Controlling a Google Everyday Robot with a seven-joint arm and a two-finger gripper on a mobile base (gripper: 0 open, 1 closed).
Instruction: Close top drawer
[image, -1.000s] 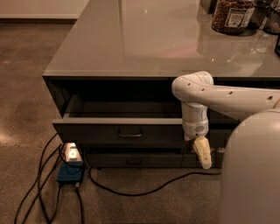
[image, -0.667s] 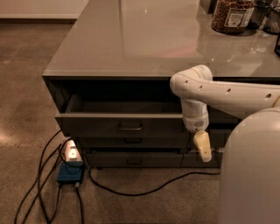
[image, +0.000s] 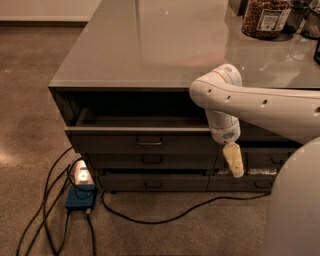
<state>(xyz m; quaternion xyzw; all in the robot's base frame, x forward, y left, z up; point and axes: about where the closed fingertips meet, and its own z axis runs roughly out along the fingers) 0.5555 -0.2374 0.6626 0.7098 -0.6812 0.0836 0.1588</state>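
The top drawer (image: 110, 142) is dark grey with a tall flat front and a small central bar pull (image: 149, 142). It stands partly open under the grey countertop (image: 150, 45), and a narrow strip of its inside (image: 135, 120) shows. My gripper (image: 233, 161) hangs from the white arm (image: 260, 102) with its tan fingers pointing down, open and empty. It is at the right end of the drawer front, close against it, and its tips reach below the front's lower edge.
Two shorter closed drawers (image: 152, 160) (image: 152, 183) sit below the top drawer. A blue box (image: 80, 198), a lit white device (image: 83, 176) and black cables (image: 165, 218) lie on the floor at the cabinet's foot. A jar (image: 265, 17) stands on the counter's far right. My white body (image: 295, 210) fills the lower right.
The top drawer has slid further in, so less of its inside shows. My gripper has moved with it towards the cabinet and slightly to the right.
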